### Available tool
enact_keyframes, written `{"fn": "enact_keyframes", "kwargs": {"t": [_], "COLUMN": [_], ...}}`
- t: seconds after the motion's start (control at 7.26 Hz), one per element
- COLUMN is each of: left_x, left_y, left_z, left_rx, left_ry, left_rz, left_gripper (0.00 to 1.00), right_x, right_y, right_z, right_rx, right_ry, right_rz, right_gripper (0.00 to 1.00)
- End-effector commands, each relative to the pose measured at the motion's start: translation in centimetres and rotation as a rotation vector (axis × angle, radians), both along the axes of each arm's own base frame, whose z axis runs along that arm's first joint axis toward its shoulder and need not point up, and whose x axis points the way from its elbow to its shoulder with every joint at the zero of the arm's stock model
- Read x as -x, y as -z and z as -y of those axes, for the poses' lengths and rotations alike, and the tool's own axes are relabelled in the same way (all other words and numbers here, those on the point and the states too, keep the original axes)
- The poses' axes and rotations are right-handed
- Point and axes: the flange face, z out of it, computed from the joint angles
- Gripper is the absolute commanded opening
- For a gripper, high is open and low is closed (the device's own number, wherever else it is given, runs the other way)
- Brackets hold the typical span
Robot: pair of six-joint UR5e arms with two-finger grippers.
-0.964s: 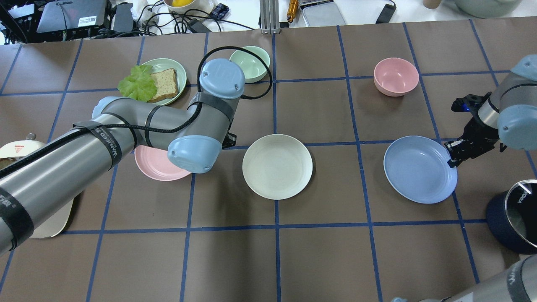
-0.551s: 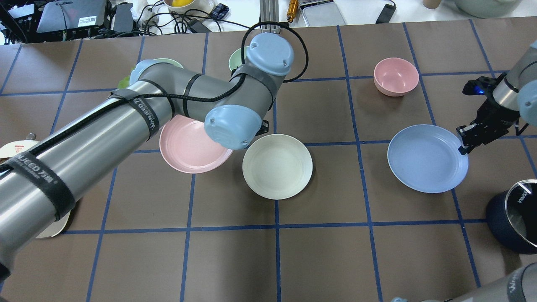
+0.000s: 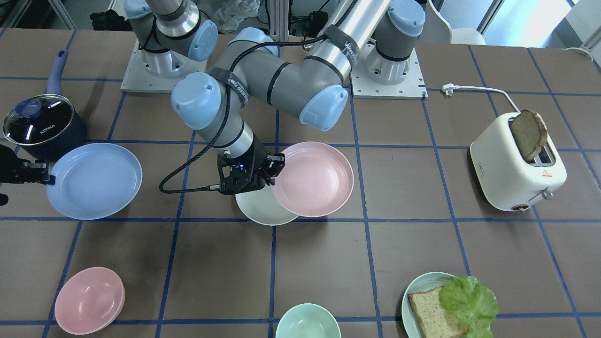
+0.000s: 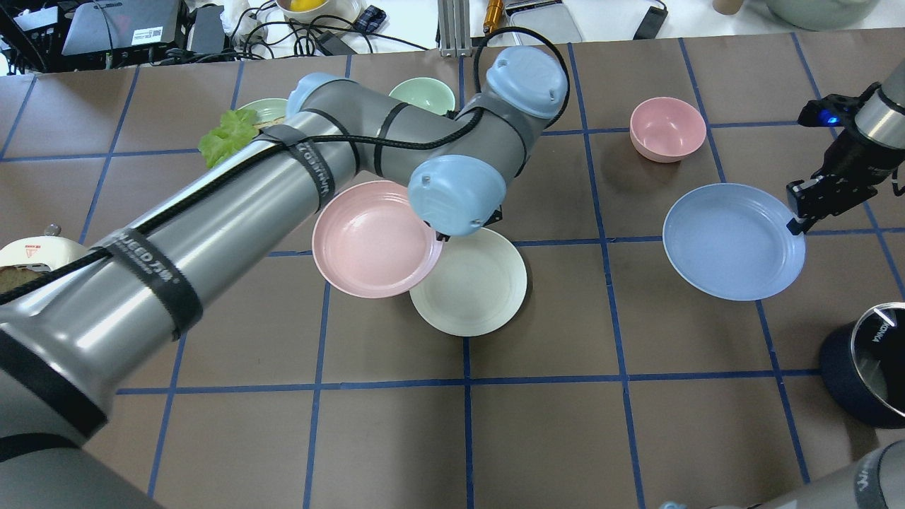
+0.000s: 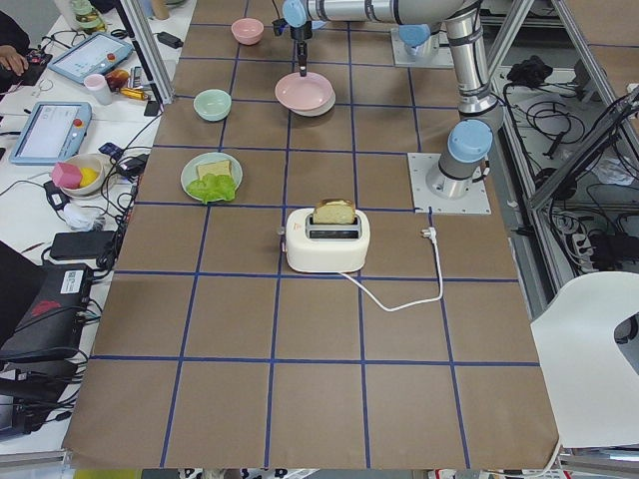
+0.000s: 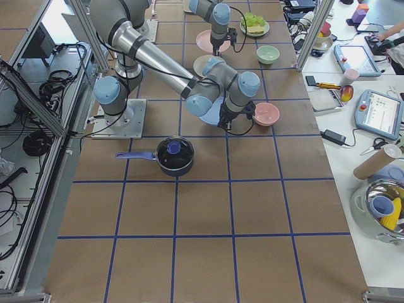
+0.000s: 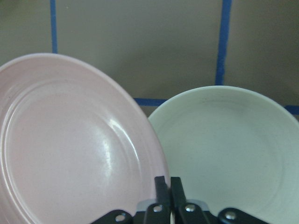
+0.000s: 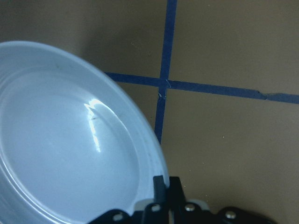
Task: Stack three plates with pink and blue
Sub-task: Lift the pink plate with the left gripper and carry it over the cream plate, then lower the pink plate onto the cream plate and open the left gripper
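My left gripper (image 3: pixel 276 163) is shut on the rim of the pale pink plate (image 4: pixel 371 237) and holds it off the table, its edge overlapping the cream-white plate (image 4: pixel 475 286) that lies flat. In the left wrist view the shut gripper (image 7: pixel 168 185) pinches the pink plate (image 7: pixel 70 149) beside the cream plate (image 7: pixel 229 149). My right gripper (image 4: pixel 794 224) is shut on the right rim of the light blue plate (image 4: pixel 732 240) and holds it lifted. The right wrist view shows that gripper (image 8: pixel 166 185) on the blue plate (image 8: pixel 60 140).
A pink bowl (image 4: pixel 667 129) stands behind the blue plate. A green bowl (image 4: pixel 417 92) and a teal plate with bread and lettuce (image 3: pixel 450 305) are at the back left. A dark pot (image 4: pixel 870 364) is at the right edge, a toaster (image 3: pixel 516 159) at the left.
My left arm has carried the pink plate to the right until it overlaps the cream plate. My right gripper has lifted the blue plate and moved it back and to the right.
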Motion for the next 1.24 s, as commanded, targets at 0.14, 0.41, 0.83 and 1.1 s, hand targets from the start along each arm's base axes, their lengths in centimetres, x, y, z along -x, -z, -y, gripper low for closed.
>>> {"fn": "enact_keyframes", "kwargs": {"t": [0.14,0.41,0.83,1.1], "left_x": [5.5,7.2,6.8,7.0], "left_y": [3.8,5.2,5.7,6.1], "left_z": [-0.9,0.1,-0.8,-0.7], "left_rx": [0.000,-0.005,-0.052,-0.056], "left_ry": [-0.007,-0.019,-0.019,-0.022], "left_rz": [0.001,0.018,0.057,0.052], "left_gripper": [0.00,0.00,0.00,0.00], "right_x": [-0.1,-0.1,-0.2,-0.1], "right_y": [-0.2,-0.2,-0.1,0.1], "right_z": [0.0,-0.1,0.0,-0.1], "right_rx": [-0.003,-0.004,-0.005,-0.009], "right_ry": [0.006,0.004,0.001,0.001], "right_rz": [-0.001,0.002,0.003,0.006], "right_gripper": [0.00,0.00,0.00,0.00]}}
